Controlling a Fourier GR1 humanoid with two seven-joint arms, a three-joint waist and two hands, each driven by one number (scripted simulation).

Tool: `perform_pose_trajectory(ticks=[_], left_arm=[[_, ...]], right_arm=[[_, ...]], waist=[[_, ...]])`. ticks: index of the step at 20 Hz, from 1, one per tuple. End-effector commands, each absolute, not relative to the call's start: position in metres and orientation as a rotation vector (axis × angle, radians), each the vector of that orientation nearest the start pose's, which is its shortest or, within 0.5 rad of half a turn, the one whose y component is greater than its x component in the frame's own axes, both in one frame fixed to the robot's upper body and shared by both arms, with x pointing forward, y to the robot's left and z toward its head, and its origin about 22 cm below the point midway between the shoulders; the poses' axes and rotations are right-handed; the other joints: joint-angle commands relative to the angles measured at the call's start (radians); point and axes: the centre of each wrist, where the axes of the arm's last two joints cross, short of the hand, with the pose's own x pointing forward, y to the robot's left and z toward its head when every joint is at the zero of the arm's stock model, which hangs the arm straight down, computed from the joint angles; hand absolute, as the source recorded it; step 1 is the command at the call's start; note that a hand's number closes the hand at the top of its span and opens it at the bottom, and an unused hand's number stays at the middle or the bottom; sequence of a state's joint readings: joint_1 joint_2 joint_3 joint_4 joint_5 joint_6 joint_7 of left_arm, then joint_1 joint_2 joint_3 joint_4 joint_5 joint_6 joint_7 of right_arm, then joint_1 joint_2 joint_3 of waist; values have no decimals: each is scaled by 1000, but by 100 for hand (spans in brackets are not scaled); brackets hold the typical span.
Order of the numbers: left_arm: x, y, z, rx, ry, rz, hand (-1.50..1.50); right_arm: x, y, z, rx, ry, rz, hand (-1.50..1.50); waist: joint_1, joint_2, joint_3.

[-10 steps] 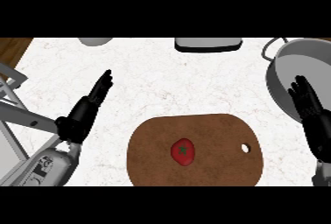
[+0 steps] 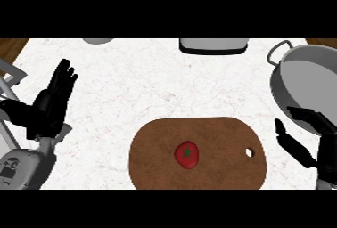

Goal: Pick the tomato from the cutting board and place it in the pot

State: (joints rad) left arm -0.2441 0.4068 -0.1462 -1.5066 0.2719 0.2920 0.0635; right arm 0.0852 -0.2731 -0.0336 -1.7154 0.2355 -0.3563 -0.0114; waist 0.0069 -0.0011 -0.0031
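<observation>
Lying on the brown cutting board (image 2: 197,153), slightly left of its middle, is the red tomato (image 2: 187,154), its green stem scar facing up. The board rests on the white marbled surface (image 2: 164,84) at the lower centre of the view, with a small hanging hole (image 2: 248,152) near its right edge. The grey pot (image 2: 306,87) sits at the right side of the surface, well apart from the tomato, its loop handle (image 2: 277,50) pointing toward the far edge and its interior showing nothing inside. The right hand (image 2: 306,133) shows at the right edge, between the board and the pot, overlapping the pot's near rim; its fingers are extended and released, holding nothing, and it does not touch the tomato. The left hand (image 2: 52,100) rests at the left side with fingers straight and pointing up the view, likewise released, well apart from the board. Along the far edge, a pale boxy object (image 2: 212,45) and a small rounded object (image 2: 97,41) are partly cut off.
</observation>
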Motion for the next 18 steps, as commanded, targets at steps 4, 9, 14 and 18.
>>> perform_pose_trajectory(ticks=[4, 9, 14, 18], left_arm=[[281, 284, 70, 205, -1609, 60, 0], [279, 286, 90, 206, -1610, 72, 0], [280, 274, 85, 196, -1609, 53, 0], [286, 275, 84, 212, -1628, 53, 0]], right_arm=[[169, -229, 23, -811, -1854, -8, -150], [147, -209, 57, -792, -1841, 138, -150], [151, -199, 83, -685, -1612, 391, -150], [151, -189, 90, -662, -1407, 609, -150]], waist=[[-13, -4, 3], [-10, -2, 2], [6, -1, -1], [11, 4, -3]])
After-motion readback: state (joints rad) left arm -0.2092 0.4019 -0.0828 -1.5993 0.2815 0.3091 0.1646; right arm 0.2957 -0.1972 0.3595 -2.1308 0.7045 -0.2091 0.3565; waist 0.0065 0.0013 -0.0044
